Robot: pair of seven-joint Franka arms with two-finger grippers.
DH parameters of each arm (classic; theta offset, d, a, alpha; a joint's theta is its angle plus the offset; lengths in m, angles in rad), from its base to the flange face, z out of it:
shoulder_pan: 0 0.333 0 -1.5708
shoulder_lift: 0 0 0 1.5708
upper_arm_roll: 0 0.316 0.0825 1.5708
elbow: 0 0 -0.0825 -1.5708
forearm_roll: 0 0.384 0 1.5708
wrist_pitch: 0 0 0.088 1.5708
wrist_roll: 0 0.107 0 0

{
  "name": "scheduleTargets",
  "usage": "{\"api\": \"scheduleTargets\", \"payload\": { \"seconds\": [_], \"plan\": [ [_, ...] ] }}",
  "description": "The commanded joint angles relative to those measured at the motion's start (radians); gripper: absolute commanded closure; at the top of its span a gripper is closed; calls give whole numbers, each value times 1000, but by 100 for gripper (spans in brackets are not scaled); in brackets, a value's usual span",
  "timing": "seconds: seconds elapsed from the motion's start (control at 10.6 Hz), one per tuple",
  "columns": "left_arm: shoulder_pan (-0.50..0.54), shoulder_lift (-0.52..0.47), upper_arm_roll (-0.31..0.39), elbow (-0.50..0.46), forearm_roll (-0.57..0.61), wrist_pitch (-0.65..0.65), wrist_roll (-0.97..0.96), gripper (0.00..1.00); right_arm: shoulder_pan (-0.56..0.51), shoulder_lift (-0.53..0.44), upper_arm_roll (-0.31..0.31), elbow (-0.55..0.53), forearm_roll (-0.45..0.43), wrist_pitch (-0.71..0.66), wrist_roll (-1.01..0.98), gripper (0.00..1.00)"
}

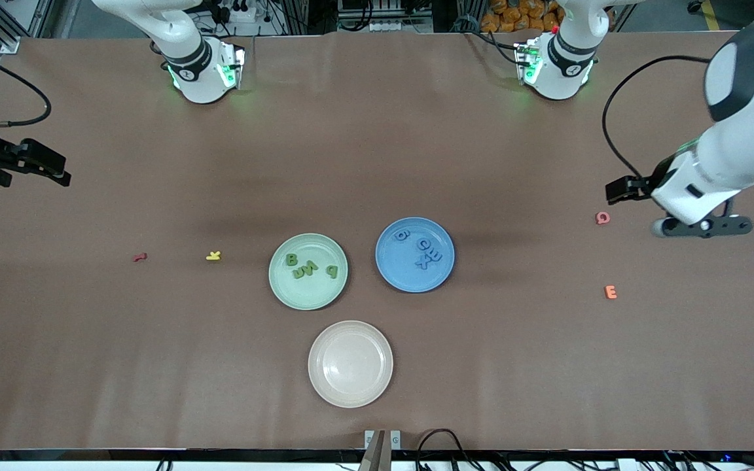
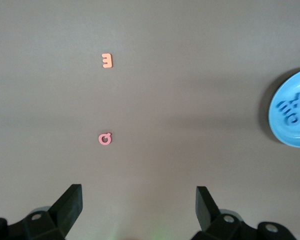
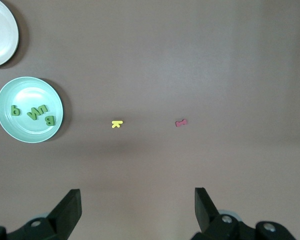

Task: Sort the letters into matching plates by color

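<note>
- The beige-pink plate (image 1: 350, 364) lies nearest the front camera, bare, well apart from both claws.
- The green plate (image 1: 283, 286) holds 4 green letters (image 1: 305, 267); it sits well apart from the right claw (image 3: 136, 207), toward the middle of the tabletop (image 1: 377, 150).
- The blue plate (image 1: 390, 268) beside it holds 4 blue letters (image 1: 426, 252), well apart from the left claw (image 2: 140, 205).
- By the look of it, the sorting is finished: no green or blue piece lies loose.
- The left claw hangs wide and empty at its own end, over bare tabletop near the pink letter (image 2: 105, 138); the orange letter (image 2: 107, 61) lies past that.
- The right claw is also wide and empty at its end; the yellow letter (image 3: 117, 124) and red piece (image 3: 181, 122) lie ahead of it.
- Risk: either claw could pick up 1 of these 4 stray pieces and drop it in a filled plate, spoiling the sort, since they lie closest to the open jaws.
</note>
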Motion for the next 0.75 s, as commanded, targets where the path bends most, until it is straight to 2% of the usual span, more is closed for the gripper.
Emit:
{"api": "scheduleTargets", "payload": {
  "seconds": [0.0, 0.28, 0.66],
  "plan": [
    [-38, -105, 84, -8, -47, -30, 15, 0, 4, -18, -1, -12, -3, 1, -8, 0],
    [-21, -218, 87, 0, -44, -33, -3, 0, 6, -16, -1, -14, -3, 5, -6, 0],
    [-20, -229, 86, 75, -32, -32, -6, 0, 7, -16, -1, -14, -3, 0, -6, 0]
  ]
}}
